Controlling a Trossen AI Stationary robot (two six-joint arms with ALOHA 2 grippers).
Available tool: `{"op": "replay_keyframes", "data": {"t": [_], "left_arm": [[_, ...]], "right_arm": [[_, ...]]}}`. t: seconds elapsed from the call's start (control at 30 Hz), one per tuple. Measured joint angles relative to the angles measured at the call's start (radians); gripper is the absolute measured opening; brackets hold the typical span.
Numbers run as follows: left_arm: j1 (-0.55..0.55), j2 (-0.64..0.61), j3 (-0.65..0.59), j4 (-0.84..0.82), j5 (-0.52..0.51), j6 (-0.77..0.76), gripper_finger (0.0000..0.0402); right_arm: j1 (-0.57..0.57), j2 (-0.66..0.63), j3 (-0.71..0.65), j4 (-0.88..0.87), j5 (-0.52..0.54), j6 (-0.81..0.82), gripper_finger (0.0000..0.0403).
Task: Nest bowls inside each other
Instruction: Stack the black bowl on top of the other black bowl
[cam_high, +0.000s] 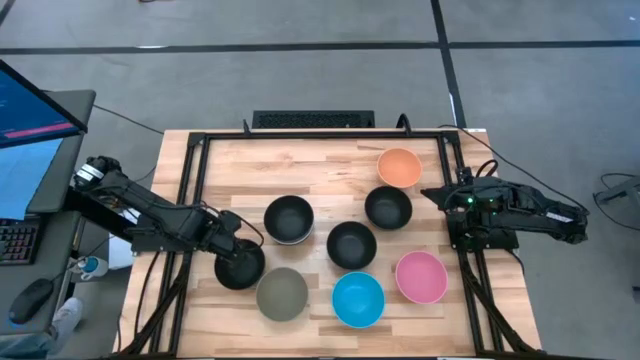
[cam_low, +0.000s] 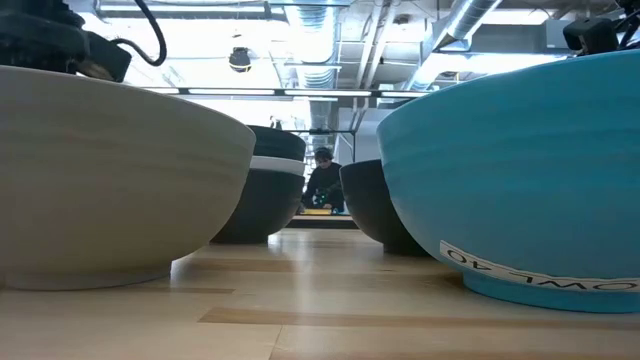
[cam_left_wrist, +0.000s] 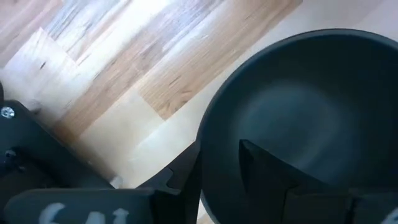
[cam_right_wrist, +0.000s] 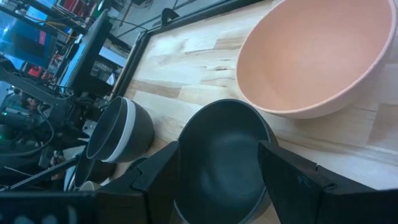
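Observation:
Seven single bowls and one stack stand in the high view. My left gripper (cam_high: 238, 262) points down at the table's near left, part open around a black bowl's rim, right beside the grey-olive bowl (cam_high: 282, 294). A stack with a white band (cam_high: 289, 219), two black bowls (cam_high: 351, 245) (cam_high: 388, 207), and the orange (cam_high: 400, 167), pink (cam_high: 421, 277) and blue (cam_high: 358, 299) bowls rest on their bases. My right gripper (cam_high: 436, 193) hangs open at the table's right edge, above and short of the black bowl (cam_right_wrist: 217, 162). My left gripper straddles the black bowl's rim (cam_left_wrist: 208, 146), not yet gripping it, one finger inside (cam_left_wrist: 267, 180) the hollow and one outside (cam_left_wrist: 177, 183) the wall. The fingers come from above, pointing down. The bowl sits mouth up; whether its base touches the table I cannot tell.
Black frame rails (cam_high: 190, 200) run along the table's left, far and right sides. A keyboard (cam_high: 312, 120) lies past the far edge. Bare wood (cam_high: 300, 165) stretches across the far left part. In the low view a person (cam_low: 322, 180) sits far behind the table.

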Motion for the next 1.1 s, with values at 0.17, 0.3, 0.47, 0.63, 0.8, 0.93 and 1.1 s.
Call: {"op": "replay_keyframes", "data": {"t": [0.17, 0.3, 0.47, 0.63, 0.8, 0.93, 1.1], "left_arm": [[0.0, 0.0, -0.087, 0.109, 0.058, -0.027, 0.0096], [-0.001, 0.0, -0.113, 0.159, 0.044, -0.048, 0.0096], [0.0, 0.0, -0.113, 0.171, 0.044, -0.004, 0.0083], [0.0, 0.0, -0.106, 0.166, 0.045, -0.006, 0.0013], [0.0, -0.001, -0.085, 0.159, 0.074, -0.024, 0.0001], [0.0, 0.0, -0.043, 0.142, 0.077, -0.029, 0.0], [0.008, 0.0, 0.016, 0.039, 0.071, -0.052, 0.0]], "right_arm": [[0.0, 0.0, 0.0, 0.0, 0.0, 0.001, 0.024], [0.0, 0.0, 0.0, -0.005, 0.0, 0.011, 0.024], [0.0, 0.0, 0.0, -0.005, 0.0, 0.011, 0.024], [0.0, 0.0, 0.0, -0.005, 0.0, 0.01, 0.024], [0.0, 0.0, 0.0, -0.004, 0.0, 0.009, 0.024], [0.0, 0.0, 0.0, -0.004, 0.0, 0.008, 0.024], [0.0, 0.0, 0.0, -0.004, 0.0, 0.008, 0.024]]}}
